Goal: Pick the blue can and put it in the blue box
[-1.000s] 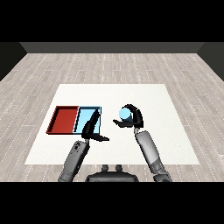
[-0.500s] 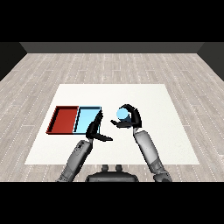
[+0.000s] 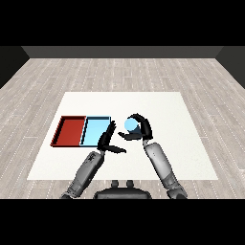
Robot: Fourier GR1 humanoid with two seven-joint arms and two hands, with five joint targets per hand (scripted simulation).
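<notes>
The blue can (image 3: 130, 125) is a light blue cylinder held above the table just right of the trays. My right hand (image 3: 140, 130) is curled round it, with fingers over its top and right side. The light blue tray (image 3: 94, 131) lies to the left of the can, with the red tray (image 3: 70, 130) beside it further left. My left hand (image 3: 107, 139) stands open at the blue tray's right edge, fingers straight and pointing away from me, its thumb stretched toward the right hand. A small gap separates the two hands.
The white table (image 3: 162, 110) spreads out around the trays, with a grey wooden floor (image 3: 119, 72) beyond its edges. Both grey forearms rise from the lower edge of the view.
My right hand has carried the blue can leftward toward the trays. My left hand has shifted right, off the blue tray's middle to its right edge.
</notes>
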